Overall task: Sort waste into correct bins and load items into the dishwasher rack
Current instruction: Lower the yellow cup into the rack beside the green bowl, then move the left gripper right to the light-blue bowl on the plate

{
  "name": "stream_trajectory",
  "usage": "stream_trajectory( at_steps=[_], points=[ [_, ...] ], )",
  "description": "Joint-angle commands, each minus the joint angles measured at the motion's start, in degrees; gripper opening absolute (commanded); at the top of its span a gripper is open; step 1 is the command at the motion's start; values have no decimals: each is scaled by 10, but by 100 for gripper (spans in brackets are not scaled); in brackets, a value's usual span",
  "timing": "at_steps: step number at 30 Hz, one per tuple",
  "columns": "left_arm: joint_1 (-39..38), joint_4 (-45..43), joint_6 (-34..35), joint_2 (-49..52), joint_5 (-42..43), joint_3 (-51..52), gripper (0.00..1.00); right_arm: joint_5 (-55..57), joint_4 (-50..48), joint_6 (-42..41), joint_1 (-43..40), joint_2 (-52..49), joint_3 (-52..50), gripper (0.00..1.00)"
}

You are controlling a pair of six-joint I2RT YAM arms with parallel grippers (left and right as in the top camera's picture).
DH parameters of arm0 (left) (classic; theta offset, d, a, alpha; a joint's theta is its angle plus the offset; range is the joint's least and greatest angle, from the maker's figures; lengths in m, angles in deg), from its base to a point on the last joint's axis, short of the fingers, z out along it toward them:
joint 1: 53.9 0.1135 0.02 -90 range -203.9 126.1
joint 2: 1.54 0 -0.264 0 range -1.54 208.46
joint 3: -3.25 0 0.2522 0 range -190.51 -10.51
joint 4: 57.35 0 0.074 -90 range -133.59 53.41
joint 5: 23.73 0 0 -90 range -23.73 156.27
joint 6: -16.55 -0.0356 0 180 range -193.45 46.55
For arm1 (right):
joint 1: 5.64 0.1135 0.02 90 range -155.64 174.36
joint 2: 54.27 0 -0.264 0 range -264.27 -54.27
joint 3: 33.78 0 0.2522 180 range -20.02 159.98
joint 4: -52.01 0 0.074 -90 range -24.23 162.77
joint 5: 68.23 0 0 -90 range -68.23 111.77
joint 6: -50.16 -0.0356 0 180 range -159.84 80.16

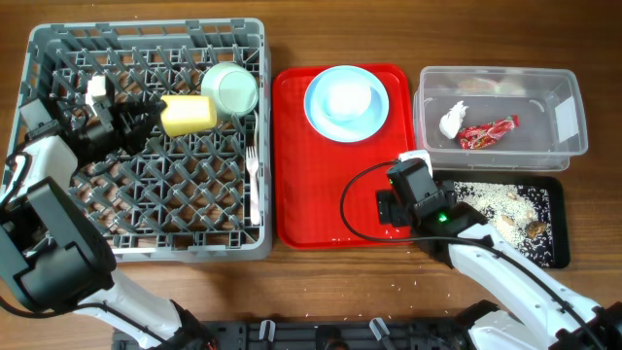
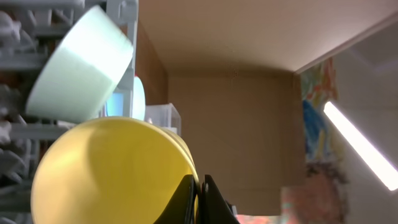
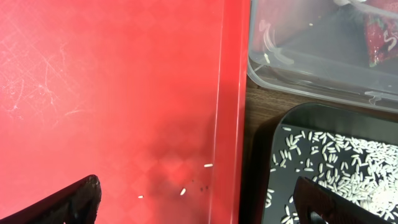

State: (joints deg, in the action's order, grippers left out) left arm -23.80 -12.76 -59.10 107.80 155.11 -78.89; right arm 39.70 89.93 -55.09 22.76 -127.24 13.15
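I can read nothing. Beyond my right gripper [image 3: 200,208], the red wrapper [image 1: 488,132] in the clear tub [image 1: 573,146] bears pale print too small to read, and the tub's white sticker [image 1: 565,115] looks blank.

The cup [image 2: 106,174] runs off the bottom edge. Above the cup, a pale blue sliver [image 2: 138,99] is too hidden to identify.

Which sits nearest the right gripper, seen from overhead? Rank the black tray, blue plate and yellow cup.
1. Black tray, just beside the right gripper.
2. Blue plate, farther up the red tray.
3. Yellow cup, far left in the rack.
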Motion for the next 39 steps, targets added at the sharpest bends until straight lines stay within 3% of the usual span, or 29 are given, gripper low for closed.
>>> stream_trajectory(
  at_steps=[1, 3, 7, 9, 17, 21, 28, 31, 33, 37, 39],
  points=[
    [-4, -14, 59, -2, 15, -3, 4, -5, -1, 2, 0, 0, 5, 100],
    [11, -53, 91, -3, 15, -3, 4, -5, -1, 2, 0, 0, 5, 100],
    [11, -232, 215, -3, -2, -3, 4, -5, -1, 2, 0, 0, 5, 100],
    [-7, -255, 226, -3, -21, -3, 4, -5, -1, 2, 0, 0, 5, 100],
    [-64, -245, 221, 3, -64, -1, 4, -5, -1, 2, 0, 0, 5, 100],
    [-62, -164, 135, 19, -85, 16, 4, -5, -2, 2, 0, 0, 5, 100],
    [-16, -164, 127, 52, -128, 34, 4, -5, -1, 2, 0, 0, 5, 100],
    [-7, -134, 78, 52, -146, 36, 12, -5, -1, 2, 0, 0, 5, 100],
    [-7, -105, 68, 52, -212, 36, 14, -5, -1, 2, 0, 0, 5, 100],
    [-5, -92, 73, 49, -246, 34, 25, -5, -1, 2, 0, 0, 5, 100],
    [4, -93, 86, 35, -246, 34, 26, -5, -1, 2, 0, 0, 5, 100]
  ],
)
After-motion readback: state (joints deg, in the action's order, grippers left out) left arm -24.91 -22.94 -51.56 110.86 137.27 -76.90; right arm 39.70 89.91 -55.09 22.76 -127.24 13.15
